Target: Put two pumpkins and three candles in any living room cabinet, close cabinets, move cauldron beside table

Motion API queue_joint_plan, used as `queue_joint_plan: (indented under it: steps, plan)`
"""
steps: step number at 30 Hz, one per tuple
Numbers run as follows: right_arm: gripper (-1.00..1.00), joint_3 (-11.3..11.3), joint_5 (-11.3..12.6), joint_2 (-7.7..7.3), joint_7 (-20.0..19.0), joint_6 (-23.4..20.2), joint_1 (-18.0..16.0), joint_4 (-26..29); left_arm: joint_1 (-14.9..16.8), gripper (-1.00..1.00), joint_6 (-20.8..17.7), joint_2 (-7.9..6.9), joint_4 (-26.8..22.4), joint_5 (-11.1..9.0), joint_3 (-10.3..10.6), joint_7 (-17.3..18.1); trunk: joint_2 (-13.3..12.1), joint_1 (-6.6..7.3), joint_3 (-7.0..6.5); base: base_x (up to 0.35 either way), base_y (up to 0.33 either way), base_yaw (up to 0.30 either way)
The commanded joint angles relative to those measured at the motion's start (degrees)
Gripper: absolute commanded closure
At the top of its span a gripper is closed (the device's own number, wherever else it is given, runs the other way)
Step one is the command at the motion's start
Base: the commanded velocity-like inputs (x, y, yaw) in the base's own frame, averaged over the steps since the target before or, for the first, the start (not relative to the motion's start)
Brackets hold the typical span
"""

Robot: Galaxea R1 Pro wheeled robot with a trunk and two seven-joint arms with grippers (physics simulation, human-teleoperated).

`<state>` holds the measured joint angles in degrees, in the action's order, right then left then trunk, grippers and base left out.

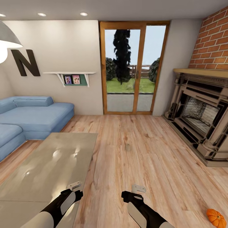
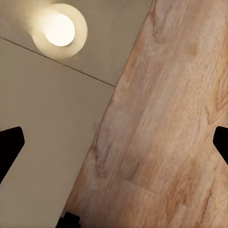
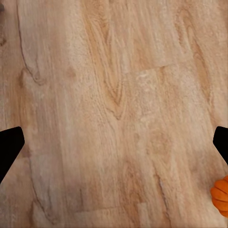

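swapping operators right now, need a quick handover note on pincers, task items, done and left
Left pincer: open, empty, over the edge of the table.
Right pincer: open, empty, above bare floor.
One pumpkin lies on the floor to the robot's right, near the fireplace; it also shows in the right wrist view.
Nothing seen stowed. Left: pick up this pumpkin, find the other pumpkin, the candles, cabinet and cauldron.

Table [image 1: 47, 164] left before the sofa [image 1: 28, 117]; fireplace [image 1: 199, 117] right; pumpkin [image 1: 216, 217] on floor [image 1: 142, 158] near right.
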<state>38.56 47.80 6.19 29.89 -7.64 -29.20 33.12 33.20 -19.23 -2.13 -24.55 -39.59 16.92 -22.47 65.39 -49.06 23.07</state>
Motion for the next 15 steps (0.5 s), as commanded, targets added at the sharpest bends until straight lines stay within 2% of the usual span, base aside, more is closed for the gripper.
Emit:
queue_joint_plan:
  steps: [1,15]
  plan:
    - [-1.0,0.29,0.18,-0.04,0.44,-0.27,-0.06,0.1,0.03,-1.0,-0.2,-0.07,-0.14,-0.5,0.48,-0.47,0.05,0.0,0.07,0.03,0.003,0.0]
    - [-1.0,0.29,0.19,-0.04,0.44,-0.27,-0.06,0.09,0.03,-1.0,-0.2,-0.03,-0.14,-0.53,0.48,-0.47,0.05,0.0,0.07,0.016,0.0,0.0]
